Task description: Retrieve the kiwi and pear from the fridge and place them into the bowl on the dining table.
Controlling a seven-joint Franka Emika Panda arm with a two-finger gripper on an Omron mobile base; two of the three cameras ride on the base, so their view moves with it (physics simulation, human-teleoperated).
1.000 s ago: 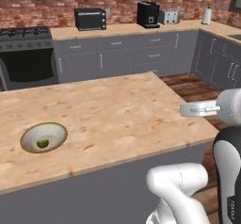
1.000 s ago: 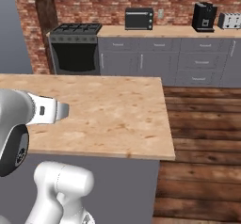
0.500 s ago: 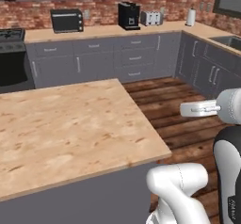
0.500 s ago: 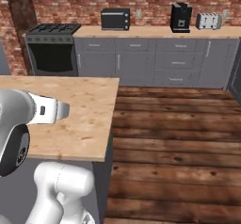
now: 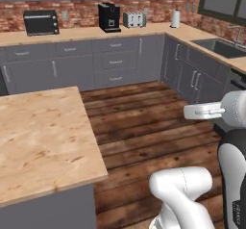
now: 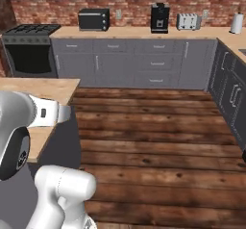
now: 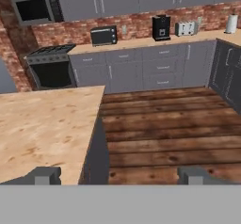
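The dining table's light wood-grain top takes up the left of the left base view, and its corner shows in the right base view. In the hand view the table lies at lower left. My gripper is open, its two dark fingertips set wide apart with nothing between them. It hangs above the table's right edge and the floor beside it. The kiwi, the pear, the fridge and the bowl are out of view.
Dark wooden floor stretches right of the table to grey wall counters. These carry a toaster oven, a coffee machine, a toaster and a paper roll. There is a sink at right and a stove at left.
The base has turned to the right, so the whole scene has slid left. The bowl on the table has passed out of the frame, and more floor shows. The gripper stays open.
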